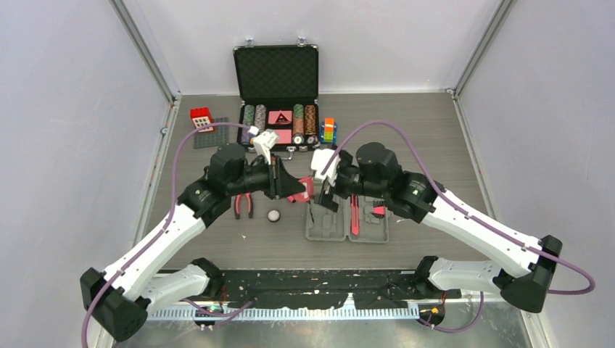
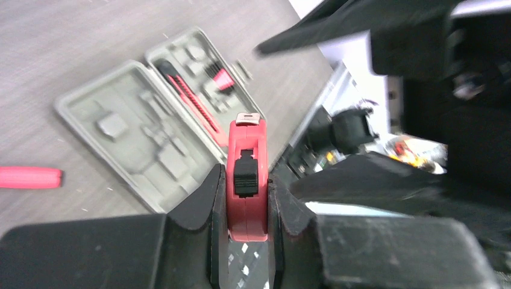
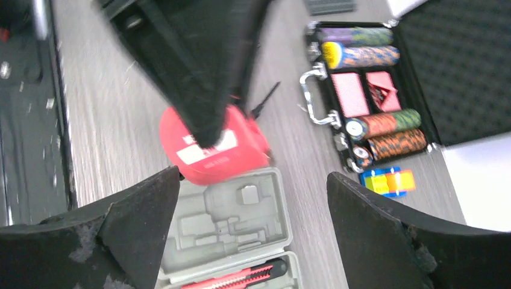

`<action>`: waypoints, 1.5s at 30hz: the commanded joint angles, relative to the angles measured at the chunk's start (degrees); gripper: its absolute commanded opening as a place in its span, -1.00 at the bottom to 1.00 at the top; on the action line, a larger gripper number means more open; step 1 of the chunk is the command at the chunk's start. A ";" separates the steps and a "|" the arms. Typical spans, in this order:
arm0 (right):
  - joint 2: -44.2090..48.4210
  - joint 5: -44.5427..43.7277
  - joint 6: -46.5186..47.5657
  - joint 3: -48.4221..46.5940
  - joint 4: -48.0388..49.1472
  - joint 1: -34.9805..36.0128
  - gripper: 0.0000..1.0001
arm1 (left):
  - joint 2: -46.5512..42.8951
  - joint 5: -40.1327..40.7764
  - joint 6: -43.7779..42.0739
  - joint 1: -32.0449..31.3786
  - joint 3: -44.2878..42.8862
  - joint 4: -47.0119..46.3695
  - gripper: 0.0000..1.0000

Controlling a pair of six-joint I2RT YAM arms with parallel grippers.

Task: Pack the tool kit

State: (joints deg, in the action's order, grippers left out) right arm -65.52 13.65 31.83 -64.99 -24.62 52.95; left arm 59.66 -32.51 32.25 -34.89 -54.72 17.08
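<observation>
The grey tool case (image 1: 326, 226) lies open and flat on the table. A red-and-black knife (image 1: 355, 214) sits in its right half. My left gripper (image 1: 296, 190) is shut on the red tape measure (image 2: 247, 180) and holds it high above the case's far left corner; it shows as a red block in the right wrist view (image 3: 211, 147). My right gripper (image 3: 253, 232) is open and empty over the case's left half (image 3: 232, 223). Red-handled pliers (image 1: 243, 205) lie left of the case. A red tool handle (image 2: 30, 177) lies on the table beside the case.
A black metal-edged case with poker chips (image 1: 279, 94) stands open at the back. A coloured block stack (image 1: 329, 130) is to its right. A red brick (image 1: 201, 117) and a grey baseplate (image 1: 211, 134) are at its left. A small ball (image 1: 273, 215) lies near the pliers.
</observation>
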 commanded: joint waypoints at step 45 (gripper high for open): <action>-6.34 -14.75 -104.08 5.87 34.66 -3.64 0.81 | -10.44 55.44 -21.71 -17.84 20.96 -53.10 -1.00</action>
State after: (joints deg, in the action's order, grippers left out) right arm -71.68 -2.70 -70.61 -58.48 7.29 49.67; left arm 50.39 21.71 10.09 -52.21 -34.26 -29.34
